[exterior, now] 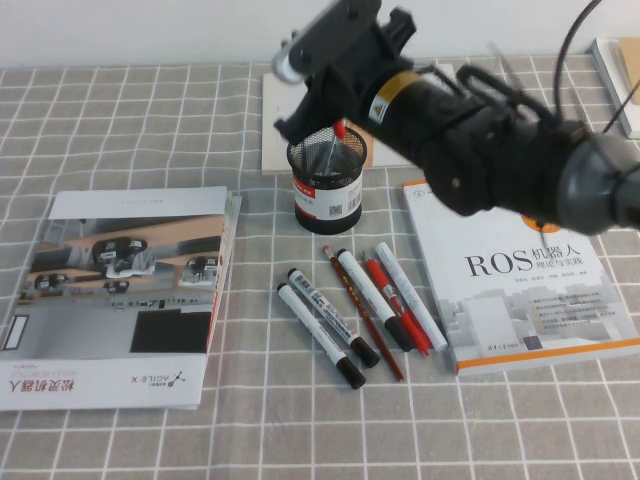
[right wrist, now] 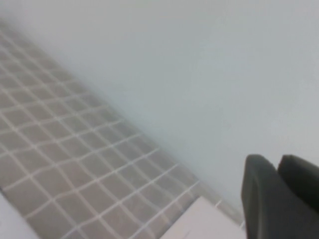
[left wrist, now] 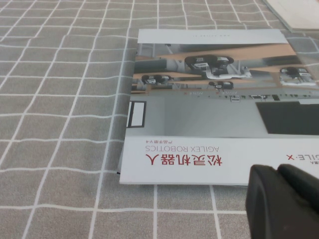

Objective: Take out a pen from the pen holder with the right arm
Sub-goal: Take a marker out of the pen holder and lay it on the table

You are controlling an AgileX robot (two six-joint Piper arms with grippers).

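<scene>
A black mesh pen holder (exterior: 327, 182) with a red and white label stands at the table's middle back. One pale pen with a red end (exterior: 335, 146) leans inside it. My right arm reaches over the holder from the right, and the right gripper (exterior: 298, 120) hangs just above the holder's far left rim, tilted toward the back wall. In the right wrist view the right gripper (right wrist: 276, 160) is shut, its dark fingers pressed together with nothing between them. My left gripper (left wrist: 277, 170) is shut too, hovering over the near edge of a brochure (left wrist: 214, 104).
Several pens and markers (exterior: 355, 312) lie loose in front of the holder. A ROS book (exterior: 520, 275) lies at the right under the arm, the brochure (exterior: 120, 290) at the left, a white sheet (exterior: 275, 135) behind the holder. Another book (exterior: 622, 70) sits at the back right corner.
</scene>
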